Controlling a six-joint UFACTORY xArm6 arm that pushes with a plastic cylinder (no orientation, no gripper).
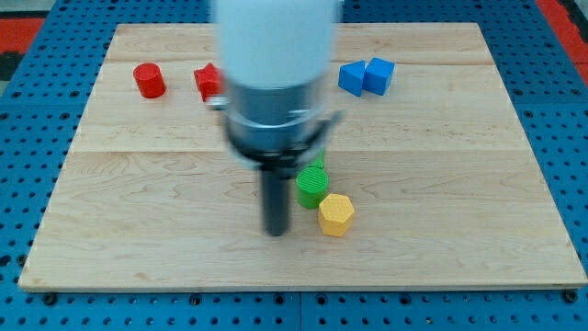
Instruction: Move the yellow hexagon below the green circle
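Light wood board (441, 165), plank seams running left-right, sits on blue pegboard (28, 110) w/ holes; red strip at upper right corner of frame. Board fills most of frame; near edge along bottom, far edge near top.

Open room: whole left half below the red blocks, right half below the blue ones, bottom strip along near edge. Clutter only at top row and centre.

Top row: red cylinder (149, 81) upper left, red block (208, 81) beside it (shape unclear, partly behind arm), two blue blocks (353, 78) (378, 74) touching each other, upper right of centre.

Centre: green block, partly hidden by arm housing, and in front of it green circle, in full view. Yellow hexagon (336, 214) touching it, just lower right, i.e. below and slightly right of green.

No jaws on this rig, just a dark rod under blurred white/grey arm body. My tip (277, 232) on board, just left of hexagon, small gap between, roughly level w/ its lower half; lower left of green circle. Contact w/ either block not seen.
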